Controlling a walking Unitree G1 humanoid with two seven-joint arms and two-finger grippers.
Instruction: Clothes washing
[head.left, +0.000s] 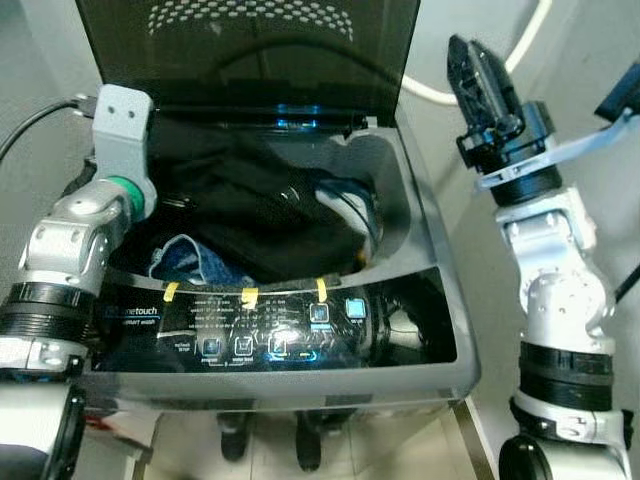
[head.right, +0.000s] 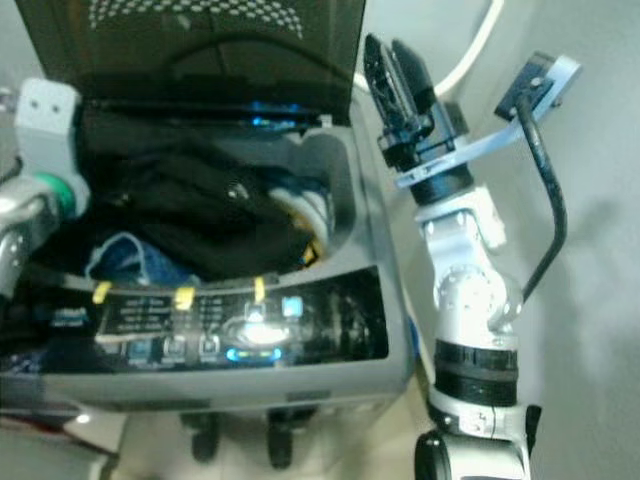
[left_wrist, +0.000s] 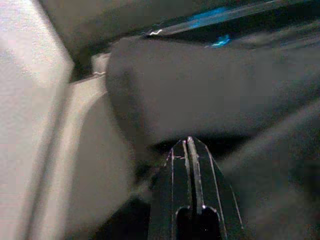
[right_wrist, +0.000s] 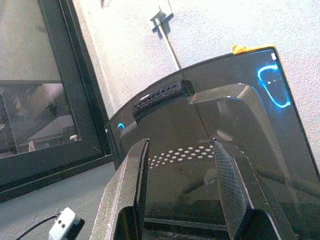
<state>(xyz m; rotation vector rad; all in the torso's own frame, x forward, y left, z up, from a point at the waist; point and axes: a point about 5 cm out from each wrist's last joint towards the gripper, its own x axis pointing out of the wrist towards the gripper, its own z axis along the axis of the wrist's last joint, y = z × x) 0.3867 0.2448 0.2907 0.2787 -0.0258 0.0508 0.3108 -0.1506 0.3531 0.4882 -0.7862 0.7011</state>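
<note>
A top-loading washing machine (head.left: 440, 300) stands in front of me with its dark lid (head.left: 250, 40) raised upright. A heap of black clothes (head.left: 250, 200) fills the drum, and a blue denim piece (head.left: 190, 260) lies at the front left. My left arm reaches in over the drum's left rim. In the left wrist view my left gripper (left_wrist: 189, 146) is shut, with nothing between its fingers and dark cloth (left_wrist: 200, 90) just ahead. My right gripper (head.left: 478, 62) is held up beside the lid's right edge, open and empty, its fingers (right_wrist: 137, 170) pointing at the lid.
The front control panel (head.left: 270, 330) glows blue and carries three yellow tape strips. A white hose (head.left: 500, 70) curves along the wall behind the right gripper. A black cable (head.right: 545, 190) hangs from the right wrist. Two dark feet (head.left: 265, 440) show at the machine's base.
</note>
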